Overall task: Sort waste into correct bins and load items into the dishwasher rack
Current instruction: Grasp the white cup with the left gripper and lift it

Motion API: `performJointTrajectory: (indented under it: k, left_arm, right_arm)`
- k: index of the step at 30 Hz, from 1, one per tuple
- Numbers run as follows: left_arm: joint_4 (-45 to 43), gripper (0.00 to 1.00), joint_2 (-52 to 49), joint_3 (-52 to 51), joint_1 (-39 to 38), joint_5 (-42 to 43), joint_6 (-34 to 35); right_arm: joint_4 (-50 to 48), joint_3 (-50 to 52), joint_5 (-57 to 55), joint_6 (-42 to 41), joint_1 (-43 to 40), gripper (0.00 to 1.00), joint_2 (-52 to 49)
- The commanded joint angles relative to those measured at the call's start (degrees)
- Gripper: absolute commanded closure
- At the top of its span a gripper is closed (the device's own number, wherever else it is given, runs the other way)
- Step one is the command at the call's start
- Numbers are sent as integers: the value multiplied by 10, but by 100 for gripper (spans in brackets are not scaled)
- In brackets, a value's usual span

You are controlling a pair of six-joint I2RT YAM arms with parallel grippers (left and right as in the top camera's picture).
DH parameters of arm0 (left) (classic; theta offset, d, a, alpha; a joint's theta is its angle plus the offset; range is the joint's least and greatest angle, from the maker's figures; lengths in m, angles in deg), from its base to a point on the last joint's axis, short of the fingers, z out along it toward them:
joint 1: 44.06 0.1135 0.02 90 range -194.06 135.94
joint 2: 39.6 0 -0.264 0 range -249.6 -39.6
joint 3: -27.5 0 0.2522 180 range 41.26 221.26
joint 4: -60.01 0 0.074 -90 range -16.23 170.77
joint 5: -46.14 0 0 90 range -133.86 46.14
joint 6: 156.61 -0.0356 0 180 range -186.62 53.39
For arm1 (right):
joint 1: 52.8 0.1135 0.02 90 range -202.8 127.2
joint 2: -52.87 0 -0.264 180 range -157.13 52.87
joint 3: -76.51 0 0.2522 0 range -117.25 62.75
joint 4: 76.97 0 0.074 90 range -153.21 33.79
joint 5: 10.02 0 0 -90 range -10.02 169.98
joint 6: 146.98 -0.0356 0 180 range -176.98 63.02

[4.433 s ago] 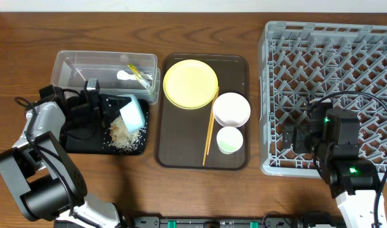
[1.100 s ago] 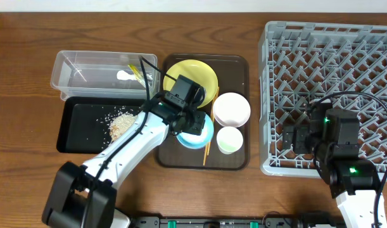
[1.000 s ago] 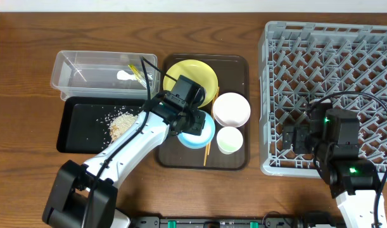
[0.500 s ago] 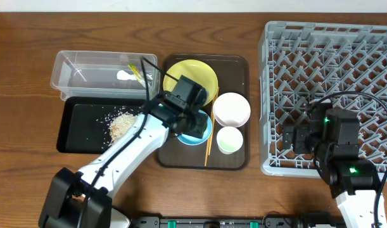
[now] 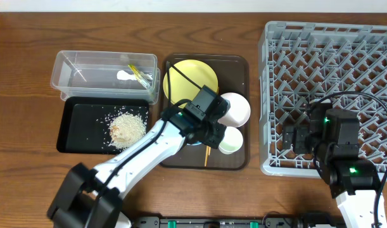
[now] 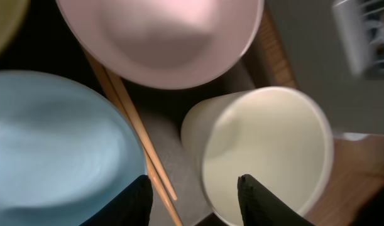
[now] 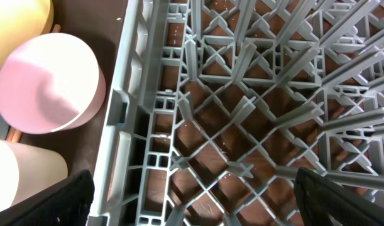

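Even overhead light, blurred wrist close-ups

Plastic and wood, as I saw it.
The dishwasher rack (image 5: 332,63) looked matt grey plastic, the clear tub (image 5: 92,73) glossy, the pinkish-white bowl (image 6: 160,37) smooth; the table (image 5: 28,38) was grained wood.

We see a yellow plate (image 5: 188,79), a light blue bowl (image 6: 53,150), a pinkish-white bowl (image 6: 160,37) and a pale cream cup (image 6: 267,157). The serving tray (image 5: 234,69) is dark brown, the rack (image 5: 332,69) is grey with a lattice pattern, and the rice (image 5: 127,126) is white.
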Motion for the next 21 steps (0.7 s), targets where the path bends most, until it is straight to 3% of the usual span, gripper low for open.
performJointTrajectory:
  k: [1, 3, 7, 13, 21]
  left_arm:
    - [-3, 54, -26, 13, 0, 3, 5]
    - [-8, 59, -33, 13, 0, 7, 5]
    - [-15, 87, -35, 13, 0, 7, 8]
    - [-15, 94, -34, 13, 0, 7, 7]
    - [-16, 94, 15, 13, 50, 32, 49]
  right_arm:
    - [2, -11, 3, -4, 5, 1, 0]
    - [2, -11, 3, -4, 5, 1, 0]
    - [2, -11, 3, -4, 5, 1, 0]
    - [2, -11, 3, -4, 5, 1, 0]
    - [-4, -11, 3, -4, 5, 1, 0]
